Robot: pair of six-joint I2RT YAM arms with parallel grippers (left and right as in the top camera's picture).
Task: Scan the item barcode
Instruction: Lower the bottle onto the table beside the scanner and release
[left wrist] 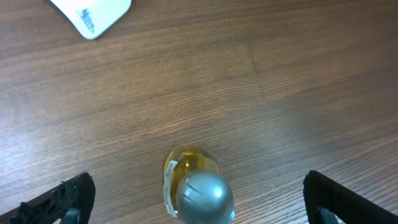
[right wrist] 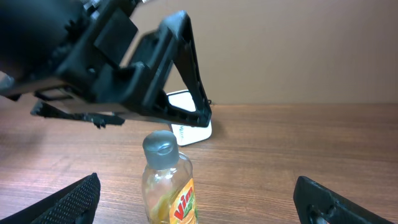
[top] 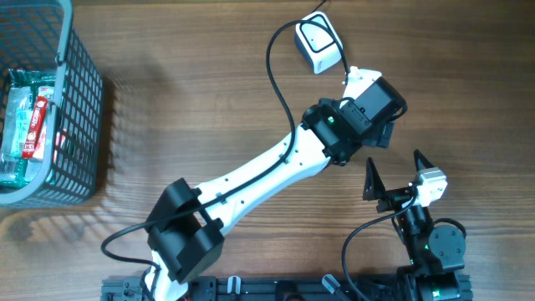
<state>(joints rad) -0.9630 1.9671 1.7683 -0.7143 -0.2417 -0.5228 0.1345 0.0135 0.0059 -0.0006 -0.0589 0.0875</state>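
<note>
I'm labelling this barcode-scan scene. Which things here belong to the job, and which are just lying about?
For the job:
- bottle
- scanner

Lying about:
- basket
- packets inside it

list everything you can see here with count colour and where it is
bottle: one, yellow liquid with grey cap, upright on the table under the left arm's wrist
scanner: one, white, top centre of the table
basket: one, grey mesh, far left of the table
packets: several, green and red, inside the basket
table: one, brown wood, under everything
left fingers: two, black, open either side of the bottle, not touching it
right fingers: two, black, open, lower right, holding nothing
</note>
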